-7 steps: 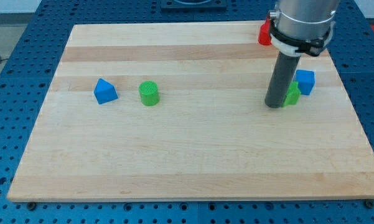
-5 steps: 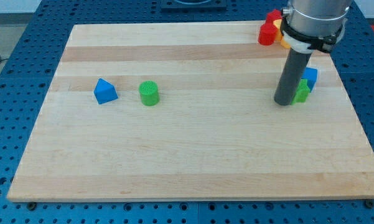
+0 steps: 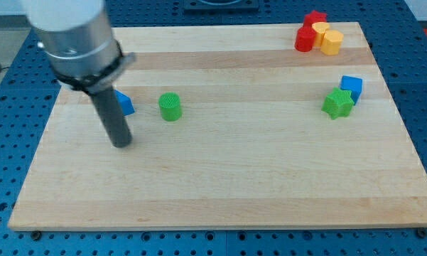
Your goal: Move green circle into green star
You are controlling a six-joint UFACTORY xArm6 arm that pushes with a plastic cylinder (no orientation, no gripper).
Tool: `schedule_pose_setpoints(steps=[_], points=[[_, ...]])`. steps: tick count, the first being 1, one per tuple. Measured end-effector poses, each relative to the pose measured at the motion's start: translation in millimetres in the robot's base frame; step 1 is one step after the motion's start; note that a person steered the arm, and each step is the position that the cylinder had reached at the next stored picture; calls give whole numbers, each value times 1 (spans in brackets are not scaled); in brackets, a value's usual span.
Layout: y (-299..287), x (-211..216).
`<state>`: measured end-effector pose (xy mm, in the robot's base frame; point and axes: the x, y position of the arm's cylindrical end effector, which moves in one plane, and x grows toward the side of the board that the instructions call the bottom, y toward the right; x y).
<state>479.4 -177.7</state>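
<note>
The green circle point(image 3: 170, 107) stands on the wooden board at the view's left of centre. The green star point(image 3: 337, 104) lies far off at the view's right, touching a blue cube point(image 3: 351, 87). My tip point(image 3: 121, 143) rests on the board to the lower left of the green circle, a short gap away from it. The rod partly hides a blue block point(image 3: 124, 104) just above the tip.
Two red blocks point(image 3: 307, 33) and two yellow blocks point(image 3: 330, 41) sit clustered at the view's top right corner. The board's edge point(image 3: 220, 222) runs along the view's bottom, with blue pegboard beyond it.
The rod has jumped from beside the green star at the view's right to the left side, below the blue block. The star and the blue cube are now uncovered.
</note>
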Motion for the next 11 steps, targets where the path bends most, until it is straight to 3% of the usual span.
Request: schedule_pose_setpoints(steps=[2,3,7,11], points=[[21,-65],[62,-65],[134,-26],[142,-72]])
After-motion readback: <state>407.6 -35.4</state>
